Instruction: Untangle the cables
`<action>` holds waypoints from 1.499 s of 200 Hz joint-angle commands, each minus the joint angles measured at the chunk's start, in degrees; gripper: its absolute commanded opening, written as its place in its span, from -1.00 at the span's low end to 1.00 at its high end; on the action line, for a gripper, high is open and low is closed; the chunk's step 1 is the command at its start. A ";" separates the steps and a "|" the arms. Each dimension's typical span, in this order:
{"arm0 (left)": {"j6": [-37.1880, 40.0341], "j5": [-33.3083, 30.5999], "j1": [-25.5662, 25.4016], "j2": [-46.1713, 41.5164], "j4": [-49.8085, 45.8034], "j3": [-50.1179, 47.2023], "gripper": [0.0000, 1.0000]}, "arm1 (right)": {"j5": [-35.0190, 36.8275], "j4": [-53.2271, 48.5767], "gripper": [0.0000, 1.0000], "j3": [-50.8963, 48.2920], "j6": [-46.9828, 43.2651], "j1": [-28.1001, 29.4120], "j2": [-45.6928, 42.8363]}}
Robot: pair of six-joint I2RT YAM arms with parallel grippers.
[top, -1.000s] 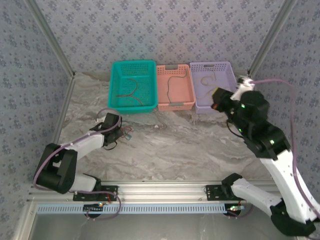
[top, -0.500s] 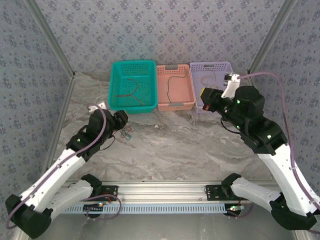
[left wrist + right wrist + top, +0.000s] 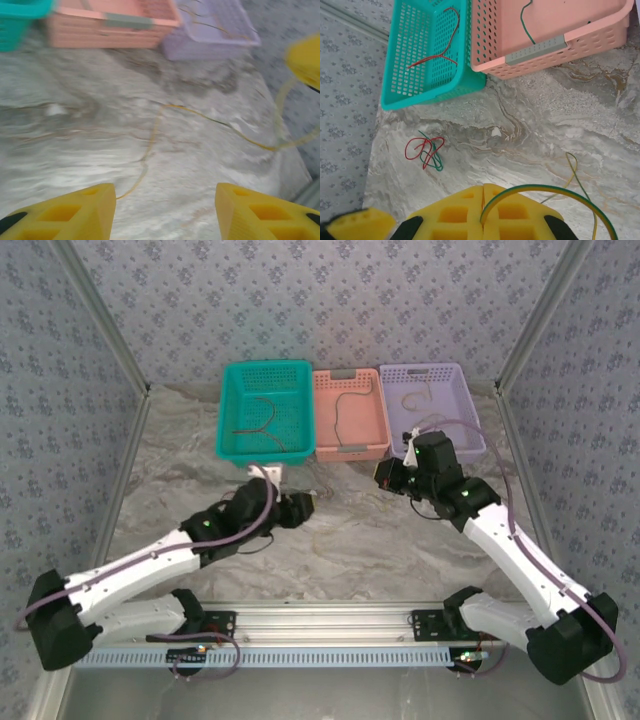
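Observation:
My right gripper (image 3: 483,194) is shut on a yellow-green cable (image 3: 555,190) that arcs out from between its fingers to the right. In the top view that gripper (image 3: 386,480) hangs just in front of the pink basket (image 3: 372,448). My left gripper (image 3: 304,506) is open above the middle of the table. Between its fingers (image 3: 75,210), a thin yellow cable (image 3: 153,135) lies on the marble and runs right. A red and green tangle (image 3: 424,150) lies to the left, away from both grippers.
Three baskets line the back: the teal basket (image 3: 232,400) holds a red cable (image 3: 436,59), the pink one a green cable (image 3: 525,25), and the purple basket (image 3: 462,400) a pale one (image 3: 414,400). Metal frame posts stand at both sides.
My left arm has swung right from the tangle to the table's middle. My right gripper has come down and left from over the purple basket to the front of the pink one.

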 commanded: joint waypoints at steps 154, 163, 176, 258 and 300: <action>11.38 1.31 -0.77 21.56 19.10 13.52 -0.69 | 0.08 -2.74 -1.00 8.10 7.58 2.04 1.04; 11.30 1.39 -0.55 21.20 19.18 13.27 -0.96 | 0.12 -3.19 -1.00 8.28 7.15 1.82 1.00; 11.20 1.30 -0.29 20.11 19.09 12.61 -1.00 | 0.08 -3.96 -1.00 8.90 5.65 1.14 0.91; 4.69 11.28 7.39 14.22 14.77 12.90 -1.00 | 1.40 -3.57 0.07 7.21 0.35 1.22 -10.23; 3.44 14.74 8.91 13.48 12.09 14.93 -1.00 | 0.43 7.91 0.05 1.30 0.95 6.37 -8.70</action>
